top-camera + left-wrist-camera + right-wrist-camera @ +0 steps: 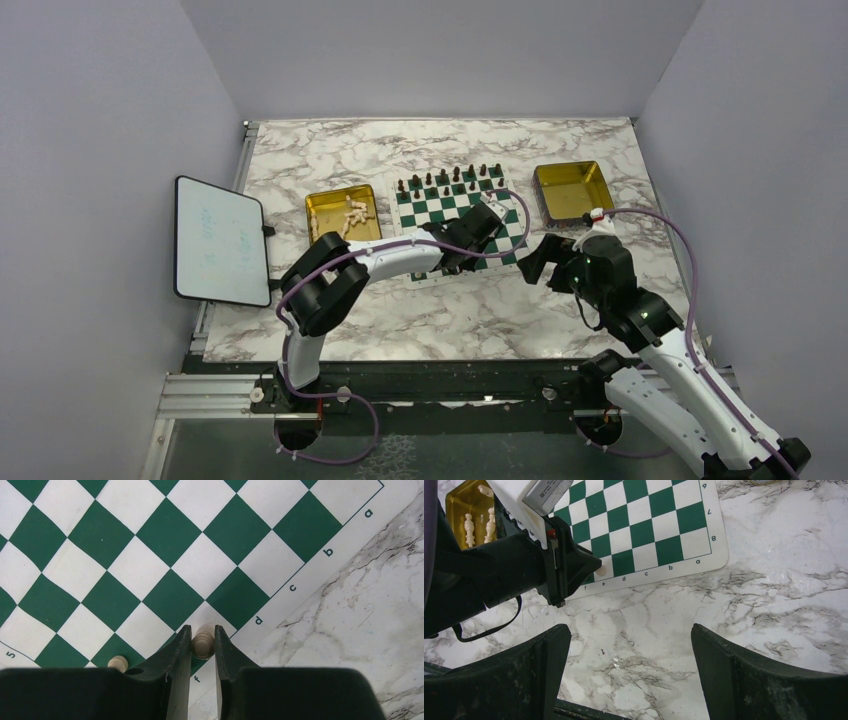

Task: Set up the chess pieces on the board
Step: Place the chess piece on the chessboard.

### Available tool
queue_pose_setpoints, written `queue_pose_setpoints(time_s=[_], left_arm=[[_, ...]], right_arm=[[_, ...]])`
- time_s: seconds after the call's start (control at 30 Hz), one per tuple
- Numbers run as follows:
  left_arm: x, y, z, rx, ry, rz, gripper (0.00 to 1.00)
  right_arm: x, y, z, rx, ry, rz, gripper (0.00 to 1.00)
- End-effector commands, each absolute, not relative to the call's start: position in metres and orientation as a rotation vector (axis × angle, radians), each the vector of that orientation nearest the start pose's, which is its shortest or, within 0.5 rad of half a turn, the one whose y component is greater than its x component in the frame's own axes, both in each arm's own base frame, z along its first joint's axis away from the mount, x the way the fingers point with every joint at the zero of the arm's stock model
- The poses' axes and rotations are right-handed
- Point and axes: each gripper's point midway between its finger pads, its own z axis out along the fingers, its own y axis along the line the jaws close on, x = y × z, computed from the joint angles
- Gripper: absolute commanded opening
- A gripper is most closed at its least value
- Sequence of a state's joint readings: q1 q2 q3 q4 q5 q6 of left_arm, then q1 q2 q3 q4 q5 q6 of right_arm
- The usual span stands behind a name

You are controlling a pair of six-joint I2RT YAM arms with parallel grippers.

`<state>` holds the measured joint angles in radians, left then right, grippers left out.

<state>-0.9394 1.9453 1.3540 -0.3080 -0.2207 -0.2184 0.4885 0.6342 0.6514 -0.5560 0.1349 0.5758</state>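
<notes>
The green and white board [430,210] lies mid-table. My left gripper [203,630] is shut on a cream chess piece [203,642], held upright at the board's [170,530] near edge by the letters e and f. A second cream piece [117,662] stands just left of the fingers. In the right wrist view the held piece [601,570] shows at the left gripper's [594,566] tip. My right gripper [630,630] hangs open over bare marble, right of the board [644,525].
A gold tray [315,205] left of the board holds several loose cream pieces [353,213]. Dark pieces [450,180] fill the board's far rows. Another gold tray [572,190] sits at the right, and a white tablet [220,240] at the table's left edge.
</notes>
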Motion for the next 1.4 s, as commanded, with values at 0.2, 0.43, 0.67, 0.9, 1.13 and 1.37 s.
queue_pose_setpoints(time_s=[0.2,0.43,0.67,0.9,1.13,1.37], left_arm=[[0.300,-0.364,0.054,0.766,2.346,-0.272,0.15],[0.301,-0.363,0.059,0.748,2.324,-0.281,0.15],[0.302,-0.364,0.063,0.735,2.300,-0.294,0.15],[0.301,-0.361,0.059,0.735,2.302,-0.288,0.16],[0.300,-0.359,0.058,0.733,2.308,-0.286,0.27],[0.300,-0.359,0.063,0.732,2.299,-0.286,0.36]], right_arm=[[0.222,0.112,0.179,0.195,2.126,0.477,0.95],[0.222,0.112,0.178,0.194,2.126,0.478,0.95],[0.222,0.113,0.177,0.194,2.131,0.479,0.95],[0.223,0.113,0.177,0.191,2.131,0.481,0.95],[0.222,0.113,0.176,0.192,2.131,0.480,0.95],[0.222,0.114,0.177,0.191,2.132,0.485,0.95]])
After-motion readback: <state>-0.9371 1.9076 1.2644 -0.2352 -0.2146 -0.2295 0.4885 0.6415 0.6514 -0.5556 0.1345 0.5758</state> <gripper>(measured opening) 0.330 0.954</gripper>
